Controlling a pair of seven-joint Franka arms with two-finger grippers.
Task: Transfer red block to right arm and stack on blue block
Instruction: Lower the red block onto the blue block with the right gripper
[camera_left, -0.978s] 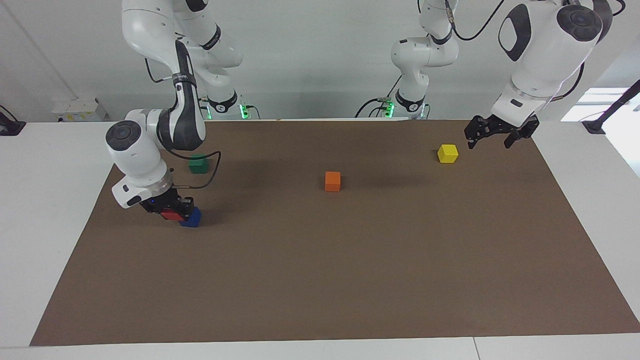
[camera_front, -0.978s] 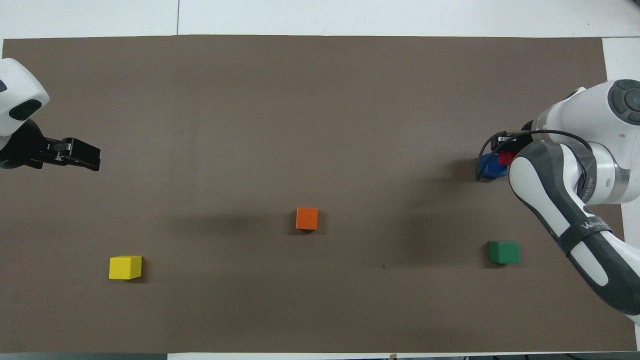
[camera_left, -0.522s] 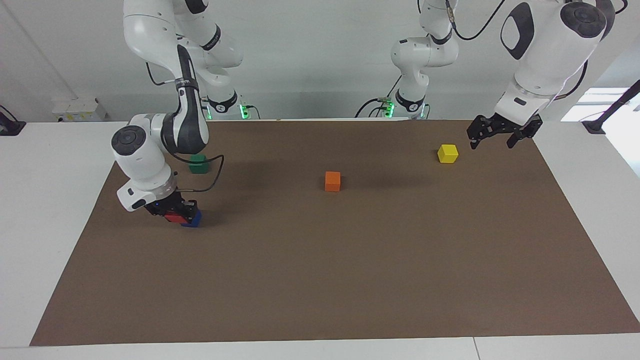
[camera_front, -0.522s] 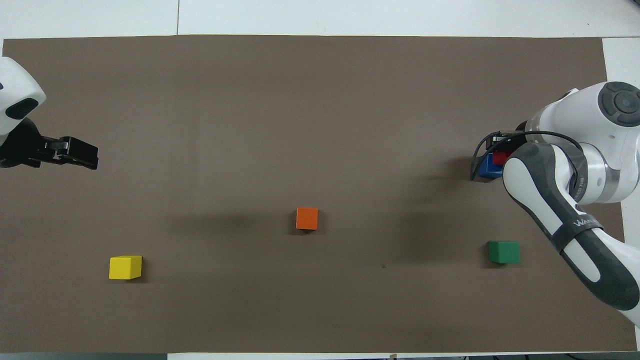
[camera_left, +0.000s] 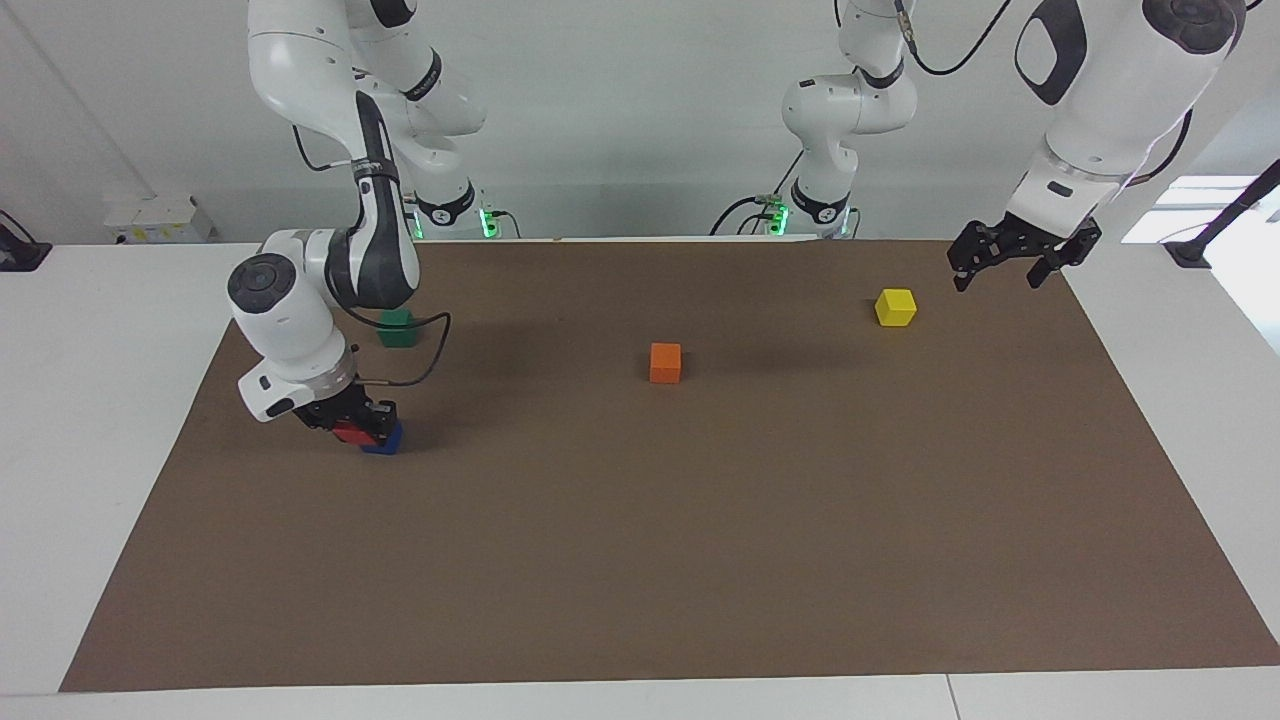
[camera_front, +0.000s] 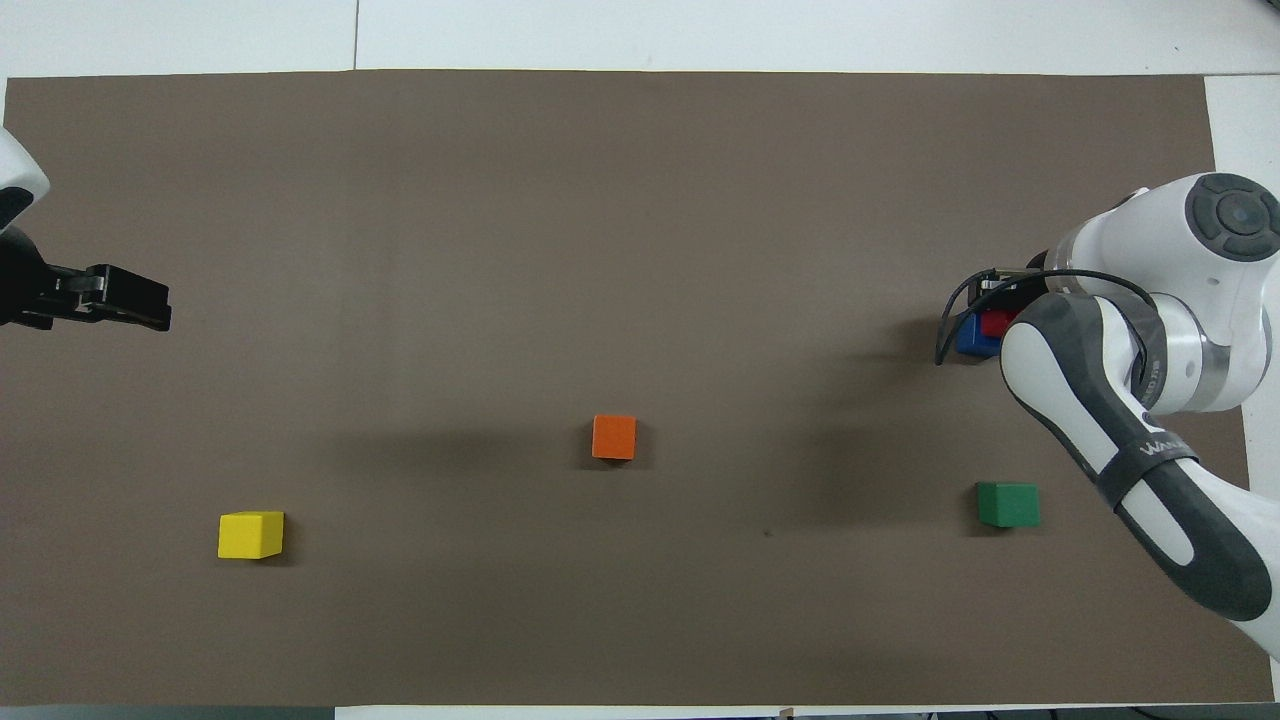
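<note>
My right gripper (camera_left: 352, 424) is shut on the red block (camera_left: 349, 431) and holds it over the blue block (camera_left: 385, 438), which lies on the brown mat toward the right arm's end of the table. The red block hides most of the blue one; I cannot tell if they touch. In the overhead view the red block (camera_front: 993, 322) and blue block (camera_front: 972, 337) peek out beside the right arm's wrist. My left gripper (camera_left: 1015, 262) hangs in the air over the mat's edge at the left arm's end, beside the yellow cube, holding nothing.
An orange cube (camera_left: 665, 362) lies mid-mat. A yellow cube (camera_left: 895, 306) lies toward the left arm's end. A green cube (camera_left: 397, 327) lies nearer to the robots than the blue block, partly hidden by the right arm. The brown mat (camera_left: 700, 550) covers the table.
My right gripper has moved with the red block further over the blue block, covering more of it. My left gripper has drawn back and upward toward its end of the table.
</note>
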